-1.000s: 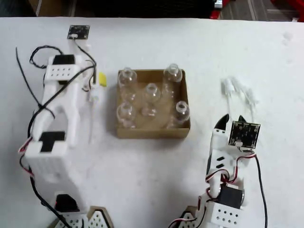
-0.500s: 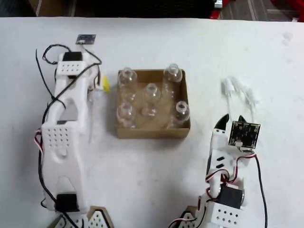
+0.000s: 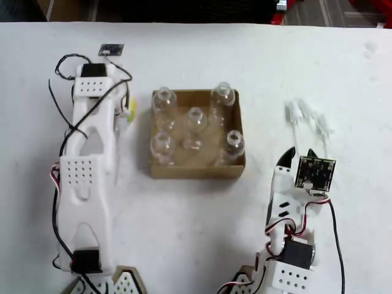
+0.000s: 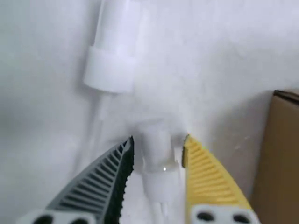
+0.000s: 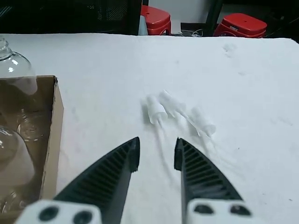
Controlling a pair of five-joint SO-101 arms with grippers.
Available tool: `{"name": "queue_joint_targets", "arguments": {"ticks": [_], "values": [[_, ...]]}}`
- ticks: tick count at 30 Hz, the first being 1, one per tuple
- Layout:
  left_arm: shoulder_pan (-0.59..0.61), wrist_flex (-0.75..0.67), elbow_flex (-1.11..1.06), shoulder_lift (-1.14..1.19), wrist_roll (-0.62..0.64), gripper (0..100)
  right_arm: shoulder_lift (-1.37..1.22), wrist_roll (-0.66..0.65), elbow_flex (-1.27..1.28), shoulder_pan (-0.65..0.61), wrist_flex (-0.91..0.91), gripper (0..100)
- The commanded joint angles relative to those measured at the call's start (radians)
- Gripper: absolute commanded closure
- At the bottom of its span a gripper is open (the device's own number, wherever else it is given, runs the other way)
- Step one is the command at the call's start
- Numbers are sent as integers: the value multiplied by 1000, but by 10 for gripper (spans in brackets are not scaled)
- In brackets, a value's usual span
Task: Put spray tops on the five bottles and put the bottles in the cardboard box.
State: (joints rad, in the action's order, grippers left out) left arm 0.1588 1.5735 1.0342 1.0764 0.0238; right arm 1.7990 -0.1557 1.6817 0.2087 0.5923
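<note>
The cardboard box (image 3: 197, 169) sits mid-table and holds several clear bottles (image 3: 195, 119) with bare necks. Left of the box, my left gripper (image 3: 125, 113) is down at the table. It is open (image 4: 159, 140), its grey and yellow fingers close on either side of a white spray top (image 4: 160, 156) lying there. A second spray top (image 4: 114, 51) lies just beyond it. At the near right, my right gripper (image 3: 297, 153) is open (image 5: 157, 144) with nothing in it. It points at three loose spray tops (image 5: 173, 106) on the table ahead (image 3: 306, 116).
The box's brown wall (image 4: 280, 158) stands close beside the yellow finger. A bottle (image 5: 11, 63) and the box corner (image 5: 51, 116) lie off to the side of the right gripper. Red stools stand beyond the table's far edge (image 5: 243, 23). Black cables trail along the left arm (image 3: 61, 116).
The left arm has stretched forward and straightened, bringing its gripper down around a spray top left of the box. The right arm has not moved.
</note>
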Motion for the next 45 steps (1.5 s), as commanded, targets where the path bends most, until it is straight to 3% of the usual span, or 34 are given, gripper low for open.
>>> {"name": "queue_joint_targets", "arguments": {"ticks": [1,8,17,45], "values": [[-2,15,52,-5,18,919,-2,2,9,-8,4,893],[-4,21,60,-12,17,928,-2,2,9,-8,4,893],[-10,207,299,-4,17,928,-2,2,9,-8,4,893],[-59,212,318,-13,11,976,-2,2,9,-8,4,893]]}}
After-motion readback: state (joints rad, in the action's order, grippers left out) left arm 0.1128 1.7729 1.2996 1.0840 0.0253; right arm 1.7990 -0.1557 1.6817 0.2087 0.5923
